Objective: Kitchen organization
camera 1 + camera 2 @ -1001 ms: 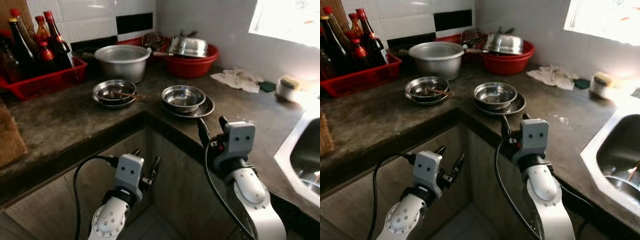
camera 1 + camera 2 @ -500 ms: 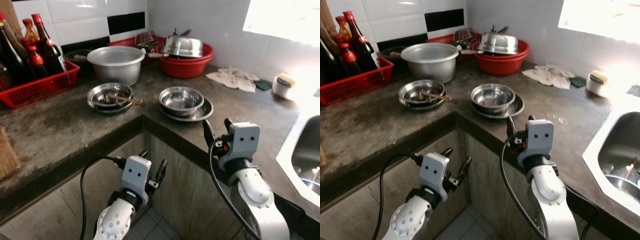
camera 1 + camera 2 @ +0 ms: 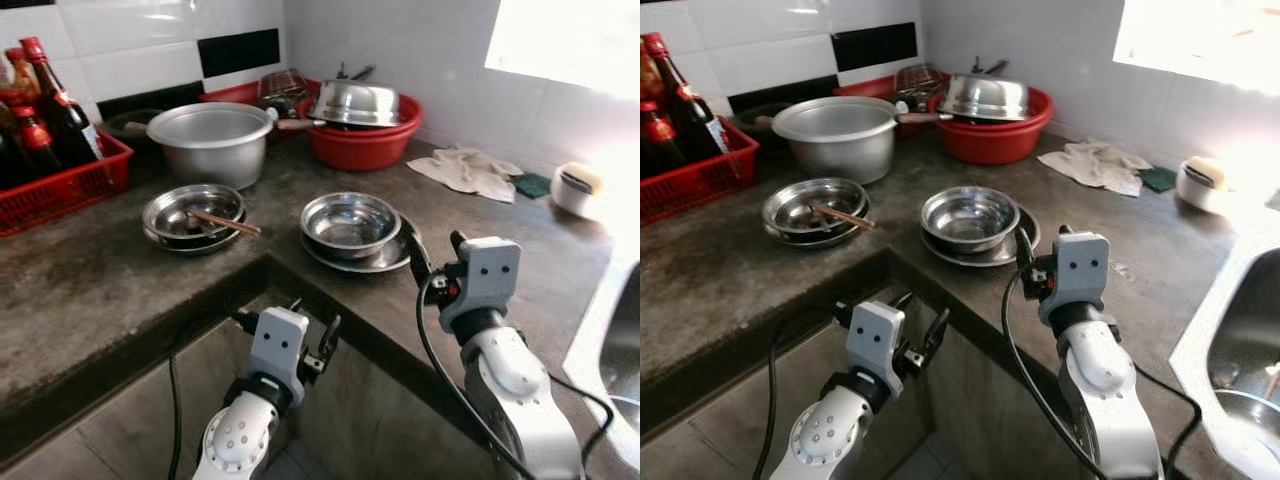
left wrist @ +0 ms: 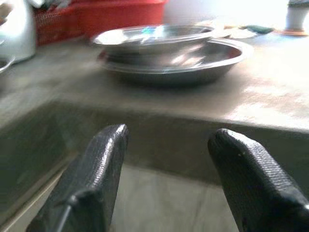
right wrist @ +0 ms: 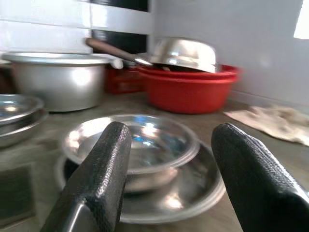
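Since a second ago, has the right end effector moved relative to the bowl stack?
Yes. The right end effector has closed in on the steel bowl and plate: earlier it sat short of the counter edge; now its fingers, open, reach the plate's rim.

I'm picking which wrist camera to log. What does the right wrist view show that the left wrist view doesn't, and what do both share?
Right wrist view: the upturned steel bowl on the red basin, and the tiled wall.

Left wrist view: the counter's front edge from slightly above, with the cabinet front beneath.

Both: the steel bowl stacked on a plate on the counter, seen between open black gripper fingers, with the red basin, the big aluminium pot and a rag behind.
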Controlling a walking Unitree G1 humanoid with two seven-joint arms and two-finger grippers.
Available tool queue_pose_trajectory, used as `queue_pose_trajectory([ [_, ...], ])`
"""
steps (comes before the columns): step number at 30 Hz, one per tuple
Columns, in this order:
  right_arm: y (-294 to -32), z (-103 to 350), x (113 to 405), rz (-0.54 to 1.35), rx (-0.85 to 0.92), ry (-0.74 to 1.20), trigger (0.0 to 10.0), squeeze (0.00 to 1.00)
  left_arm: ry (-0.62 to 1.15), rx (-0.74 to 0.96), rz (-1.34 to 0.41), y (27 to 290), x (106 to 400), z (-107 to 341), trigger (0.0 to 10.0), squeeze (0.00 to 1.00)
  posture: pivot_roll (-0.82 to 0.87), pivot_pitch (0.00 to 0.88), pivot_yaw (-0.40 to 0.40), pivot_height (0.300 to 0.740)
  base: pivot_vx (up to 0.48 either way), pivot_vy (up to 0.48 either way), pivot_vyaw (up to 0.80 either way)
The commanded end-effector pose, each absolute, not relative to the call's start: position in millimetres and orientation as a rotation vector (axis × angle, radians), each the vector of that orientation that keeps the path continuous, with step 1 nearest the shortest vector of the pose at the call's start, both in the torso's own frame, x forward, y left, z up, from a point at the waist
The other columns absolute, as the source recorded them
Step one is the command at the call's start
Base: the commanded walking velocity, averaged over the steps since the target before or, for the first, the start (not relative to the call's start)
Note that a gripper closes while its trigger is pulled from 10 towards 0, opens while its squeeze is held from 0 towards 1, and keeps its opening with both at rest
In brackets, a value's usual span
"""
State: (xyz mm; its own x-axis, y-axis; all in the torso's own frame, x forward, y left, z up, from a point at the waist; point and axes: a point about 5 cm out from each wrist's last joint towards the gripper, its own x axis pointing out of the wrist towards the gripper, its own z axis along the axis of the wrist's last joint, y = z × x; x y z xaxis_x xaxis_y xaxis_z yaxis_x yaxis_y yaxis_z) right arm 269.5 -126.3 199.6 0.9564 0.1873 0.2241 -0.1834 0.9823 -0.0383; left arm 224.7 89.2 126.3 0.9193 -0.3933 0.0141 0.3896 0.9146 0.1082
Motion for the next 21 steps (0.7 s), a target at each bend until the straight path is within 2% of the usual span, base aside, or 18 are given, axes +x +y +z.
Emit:
queue_pose_trajectory([
  [1,-129.3,200.7,276.9,0.186,-0.030,-0.204,10.0,0.00,-0.027,0.101,-0.412,86.6,223.0,125.5,10.0,0.00,0.11,0.019,-0.047,0.740,0.000,0.000,0.00],
  [10,-132.2,200.5,313.5,0.164,-0.065,-0.079,10.0,0.00,-0.019,0.092,-0.473,79.3,218.6,125.2,10.0,0.00,0.11,0.032,-0.059,0.740,0.000,0.000,0.00],
  [11,-131.3,199.3,317.4,0.168,-0.063,-0.056,10.0,0.11,-0.028,0.094,-0.476,78.6,218.1,126.1,10.0,0.00,0.11,0.032,-0.059,0.740,0.000,0.000,0.00],
  [12,-131.2,200.7,321.1,0.169,-0.057,-0.052,10.0,0.80,-0.034,0.087,-0.478,77.6,217.1,127.0,10.0,0.00,0.11,0.033,-0.064,0.740,0.000,0.000,0.00],
  [13,-130.9,200.8,325.2,0.172,-0.056,-0.036,10.0,1.00,-0.036,0.079,-0.483,76.5,216.3,127.5,10.0,0.00,0.12,0.033,-0.065,0.740,0.000,0.000,0.00],
  [16,-133.2,200.7,338.9,0.149,-0.037,0.023,10.0,0.99,-0.035,0.085,-0.517,71.9,212.4,127.4,10.0,0.00,0.13,0.038,-0.078,0.740,0.000,0.000,0.00],
  [17,-133.7,201.2,342.1,0.145,-0.022,0.036,10.0,0.80,-0.035,0.084,-0.522,71.2,211.8,127.6,10.0,0.00,0.13,0.038,-0.082,0.740,0.000,0.000,0.00],
  [18,-134.1,201.8,344.1,0.143,-0.011,0.044,10.0,0.80,-0.035,0.084,-0.524,70.7,211.2,127.8,10.0,0.00,0.13,0.040,-0.084,0.740,0.000,0.000,0.00],
  [19,-136.2,205.5,348.5,0.120,-0.002,0.042,10.0,0.00,-0.034,0.080,-0.524,70.4,210.7,127.7,10.0,0.00,0.13,0.042,-0.086,0.740,0.000,0.000,0.00],
  [21,-138.7,210.0,354.3,0.096,0.034,0.068,10.0,0.00,-0.031,0.073,-0.524,70.0,209.9,127.5,10.0,0.00,0.13,0.043,-0.089,0.740,0.000,0.000,0.00],
])
